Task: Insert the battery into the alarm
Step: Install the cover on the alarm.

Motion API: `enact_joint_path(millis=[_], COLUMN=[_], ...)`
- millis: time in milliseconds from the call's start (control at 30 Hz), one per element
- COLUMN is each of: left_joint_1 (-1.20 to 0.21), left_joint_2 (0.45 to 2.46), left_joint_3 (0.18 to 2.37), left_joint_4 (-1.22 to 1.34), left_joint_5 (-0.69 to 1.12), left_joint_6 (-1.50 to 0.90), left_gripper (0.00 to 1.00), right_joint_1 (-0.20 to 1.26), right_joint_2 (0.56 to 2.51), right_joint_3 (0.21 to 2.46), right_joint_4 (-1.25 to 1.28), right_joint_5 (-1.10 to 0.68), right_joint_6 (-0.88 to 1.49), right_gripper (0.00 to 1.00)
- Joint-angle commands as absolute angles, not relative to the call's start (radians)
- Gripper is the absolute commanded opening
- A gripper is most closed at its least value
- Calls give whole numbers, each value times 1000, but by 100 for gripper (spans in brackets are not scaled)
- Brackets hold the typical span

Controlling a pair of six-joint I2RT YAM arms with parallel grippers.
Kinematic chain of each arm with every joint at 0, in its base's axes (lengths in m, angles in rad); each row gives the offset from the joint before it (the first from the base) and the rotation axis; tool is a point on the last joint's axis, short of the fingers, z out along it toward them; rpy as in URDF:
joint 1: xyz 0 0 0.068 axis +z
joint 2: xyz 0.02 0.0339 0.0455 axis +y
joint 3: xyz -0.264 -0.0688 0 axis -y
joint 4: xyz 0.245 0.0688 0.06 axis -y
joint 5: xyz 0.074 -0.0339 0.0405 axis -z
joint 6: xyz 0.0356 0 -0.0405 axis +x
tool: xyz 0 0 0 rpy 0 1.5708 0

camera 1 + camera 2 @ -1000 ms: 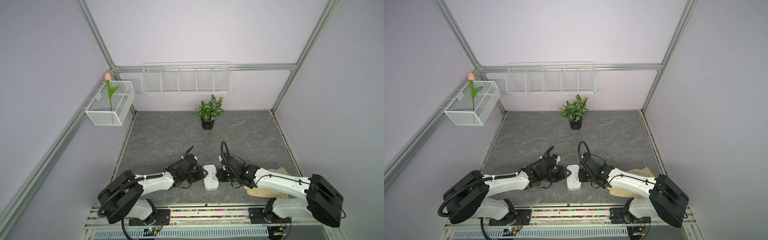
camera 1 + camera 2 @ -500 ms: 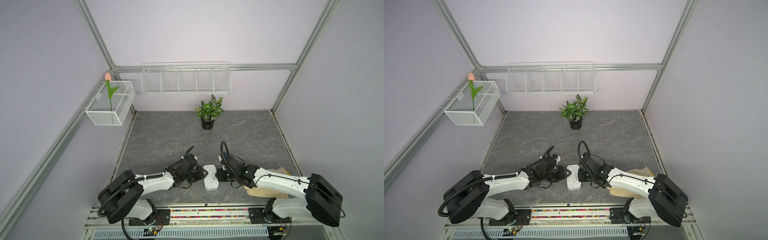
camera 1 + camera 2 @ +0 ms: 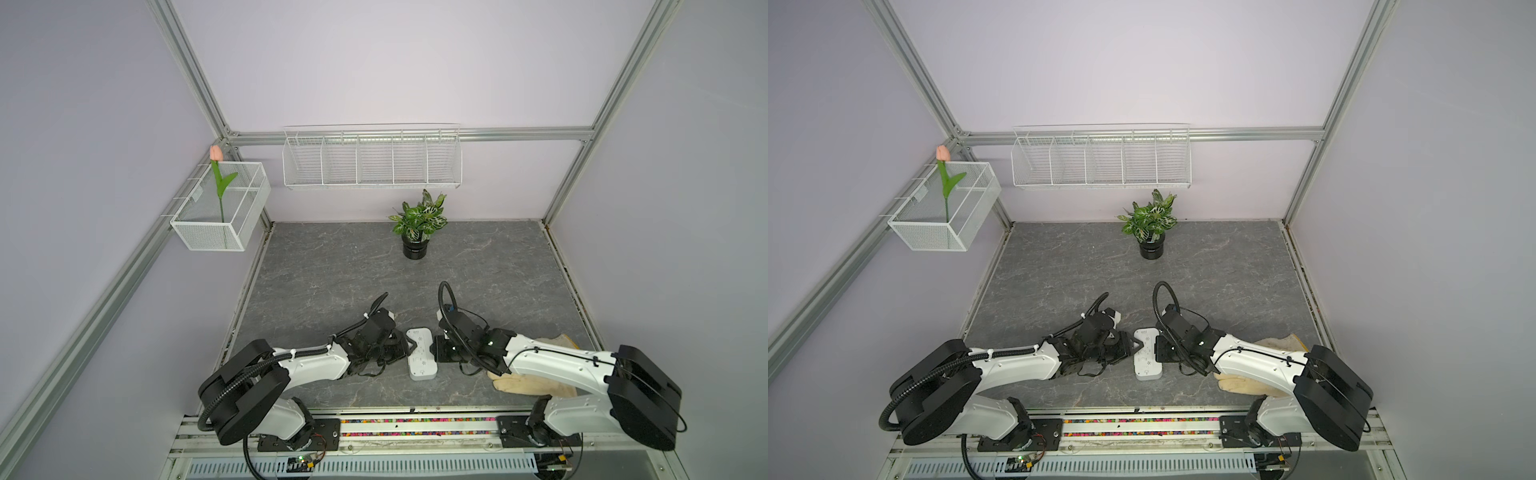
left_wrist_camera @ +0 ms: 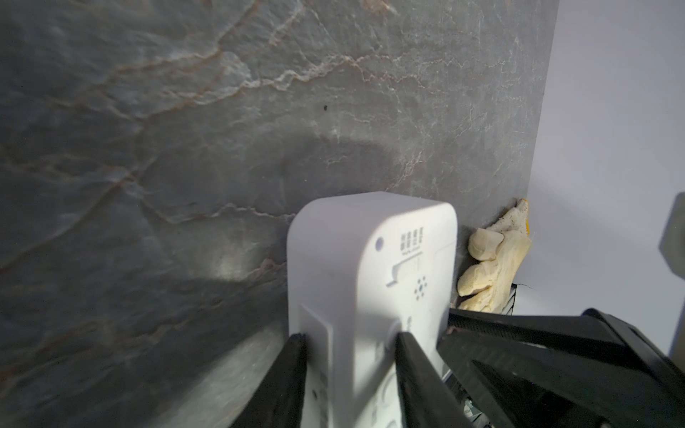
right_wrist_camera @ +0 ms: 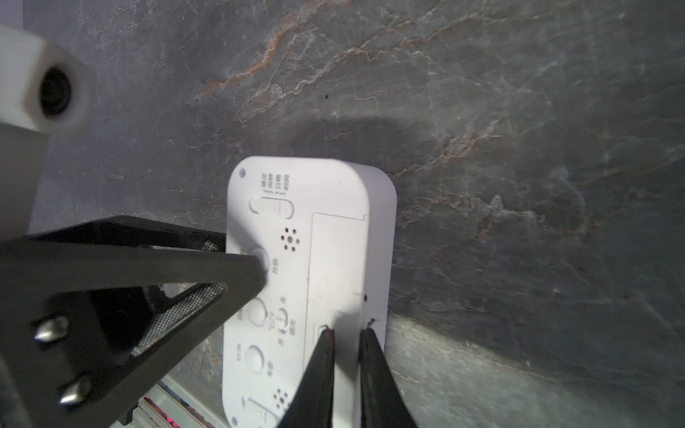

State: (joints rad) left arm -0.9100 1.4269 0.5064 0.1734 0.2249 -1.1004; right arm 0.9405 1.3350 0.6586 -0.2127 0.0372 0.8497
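The white alarm (image 3: 422,357) lies face down on the grey table between my two arms, its back with buttons and small holes turned up (image 5: 333,185). My left gripper (image 4: 350,341) is shut on the alarm's long edge, one fingertip on the back beside a round button and one against the side face (image 4: 322,259). My right gripper (image 5: 346,329) comes from the opposite side. Its jaws are shut, with only a thin gap and nothing between them, and the tips rest on the battery cover panel (image 5: 337,259). The battery is out of view.
A cream work glove (image 3: 536,382) lies under my right arm near the table's front right. A potted plant (image 3: 415,245) stands at the back. A wire rack (image 3: 372,158) and a mesh basket with a tulip (image 3: 220,208) hang on the walls.
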Motion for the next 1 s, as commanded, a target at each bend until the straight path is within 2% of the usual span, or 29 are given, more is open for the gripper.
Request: enact_joint_path(millis=[0,367,500,633,700,833,933,967], left_joint_1=[-947,-954,-939,-897,-867,-825,-810,-802], left_joint_2=[1474,1441,1413,1367,1335,1266,1193,1166], left_joint_3=[499,504,516,543,568,630,638,627], left_joint_4=[227,203,103,-48,-92,-152,-228,-242], left_joint_5=[266,245,197,115,90,63,6,-3], left_joint_6=[-1131,-1120,-1109,-1098,-1092,-1015,-1000,-1002], left_gripper=[41,41,41,46,49,55,56,57], right_joint_1=[974,982,981,967,963,968,1006,1024], right_joint_2=[1397,1401,1375,1334,1311,1267,1282,1291], right_joint_3=[657,678,705,717,732,778,870,913], right_joint_4=[-149,-166,-272,-357,-395,-477,-677,-723], right_joint_5=[-35,5,92,161,183,209,317,332], right_joint_6=[862,848,838,847,838,824,906,908], right_gripper=[16,18,23,41,59,78,99,93])
